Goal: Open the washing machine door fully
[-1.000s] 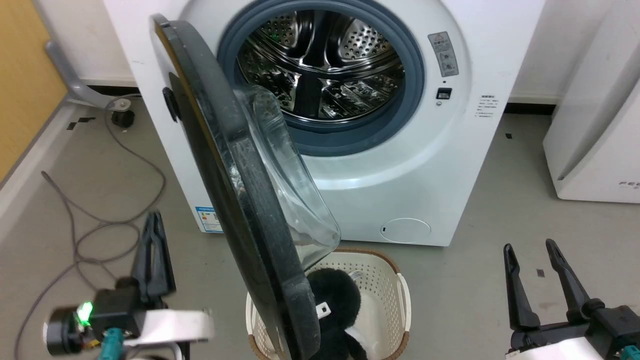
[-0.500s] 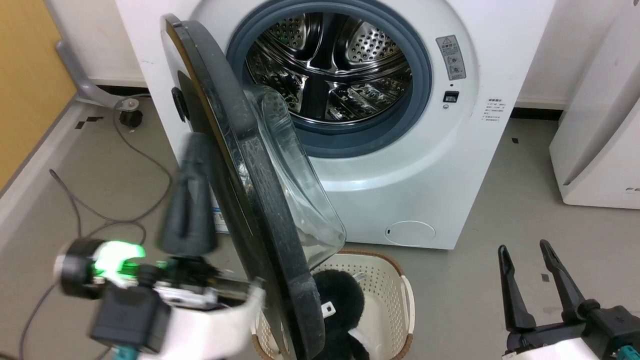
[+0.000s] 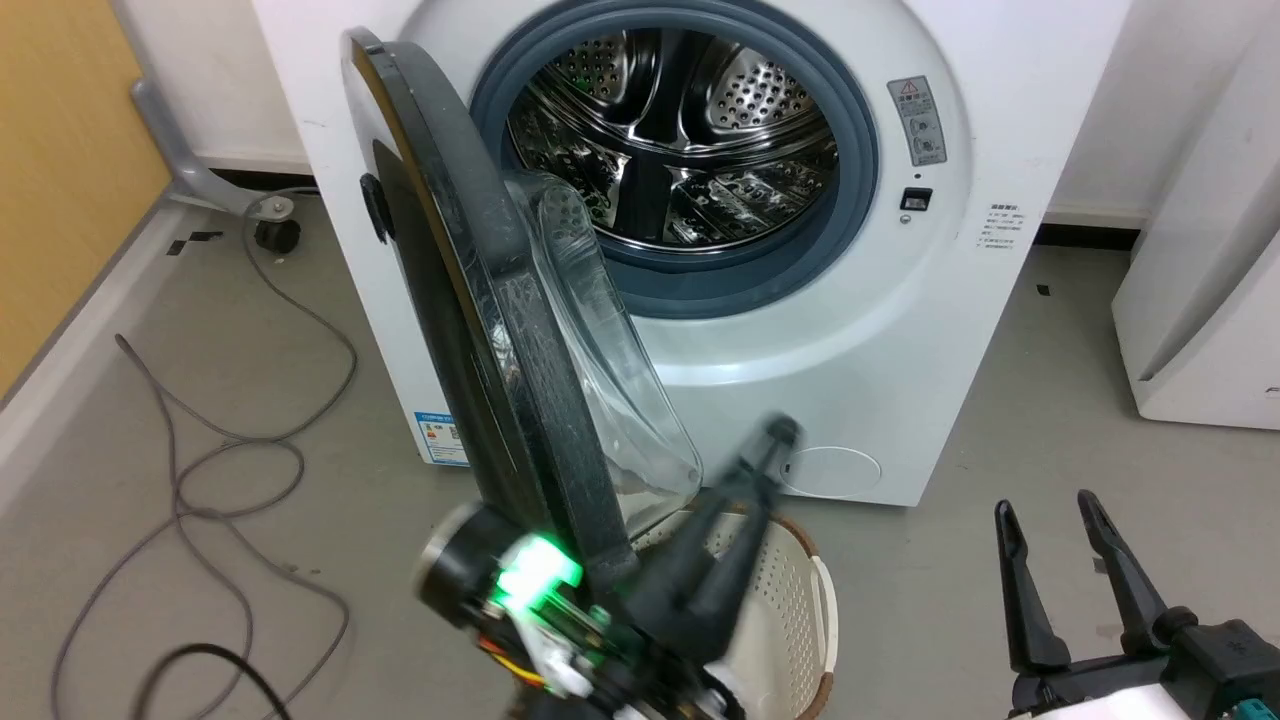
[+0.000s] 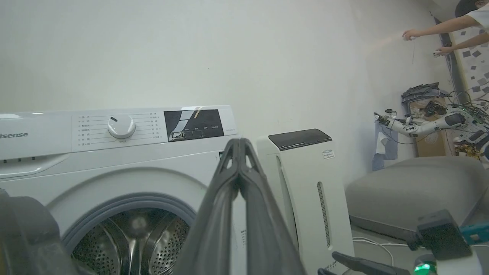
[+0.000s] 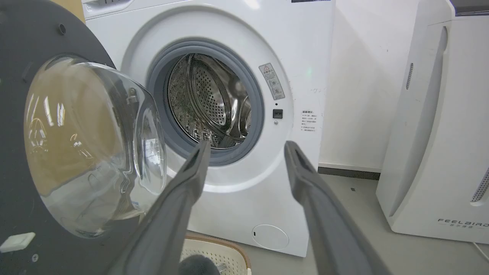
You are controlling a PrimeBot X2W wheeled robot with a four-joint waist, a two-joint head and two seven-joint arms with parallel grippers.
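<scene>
Left gripper (image 3: 775, 440), two long dark fingers pressed together on nothing, shows blurred just inside the big round glossy black washing machine door (image 3: 500, 330), beside its clear glass bowl; whether it touches, I can't tell. Right gripper (image 3: 1045, 510) hangs spread wide and empty. The door stands about square to the white front-loading washing machine (image 3: 800, 350), with the drum exposed. That's roughly halfway, and the outward swing remains. Below it are a grey floor (image 3: 1050, 420), loose cables (image 3: 180, 505) and a cream perforated basket (image 3: 822, 600).

Probably a robotics lab; another robot arm (image 4: 420, 124) amid tangled wiring; loose cables (image 3: 240, 440) across the floor (image 3: 1000, 400).
</scene>
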